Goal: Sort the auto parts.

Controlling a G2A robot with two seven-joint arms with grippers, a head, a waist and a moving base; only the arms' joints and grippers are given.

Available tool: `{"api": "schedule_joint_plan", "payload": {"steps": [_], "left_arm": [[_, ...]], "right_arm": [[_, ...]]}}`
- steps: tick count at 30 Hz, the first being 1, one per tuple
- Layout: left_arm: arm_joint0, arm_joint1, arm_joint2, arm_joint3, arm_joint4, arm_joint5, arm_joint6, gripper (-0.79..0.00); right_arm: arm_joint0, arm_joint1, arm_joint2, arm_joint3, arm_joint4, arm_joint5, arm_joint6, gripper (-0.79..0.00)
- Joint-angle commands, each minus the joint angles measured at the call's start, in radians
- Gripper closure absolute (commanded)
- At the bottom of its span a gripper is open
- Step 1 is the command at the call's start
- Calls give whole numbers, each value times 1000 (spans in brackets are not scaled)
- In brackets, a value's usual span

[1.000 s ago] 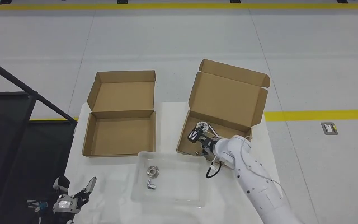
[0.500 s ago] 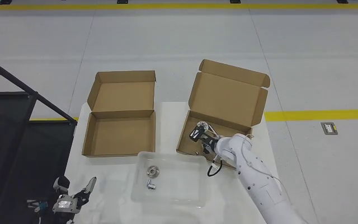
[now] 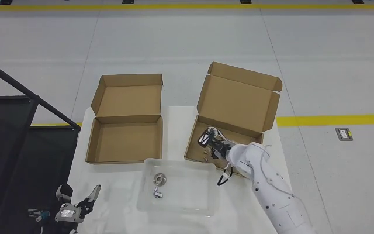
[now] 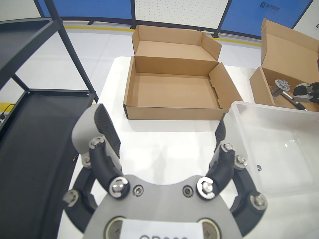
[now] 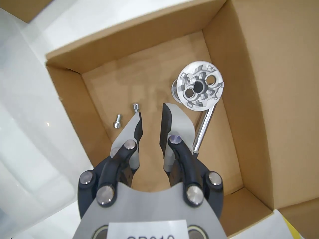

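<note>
Right gripper (image 5: 151,110) hangs half open, empty, inside the right box (image 5: 249,100) beside 2 bolts (image 5: 117,121): drop-off looks done. Next, fetch a part (image 3: 158,179) from the clear bin (image 3: 187,196). Left gripper (image 4: 160,118) gapes empty.

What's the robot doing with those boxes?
It's sorting metal car parts. Its right gripper hangs open inside the cardboard box on its right, above a wheel-shaped part, a rod and two small bolts. The left gripper hangs open near the clear bin, which holds more parts.
</note>
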Motion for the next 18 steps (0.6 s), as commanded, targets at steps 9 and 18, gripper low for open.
{"api": "schedule_joint_plan", "payload": {"steps": [9,18], "left_arm": [[0,0,0,0,0,0,0,-785],[0,0,0,0,0,0,0,-785]], "right_arm": [[-176,24,11,-375,1,-63,-26,-231],[-205,29,-36,-464,-31,-118,0,-785]]}}
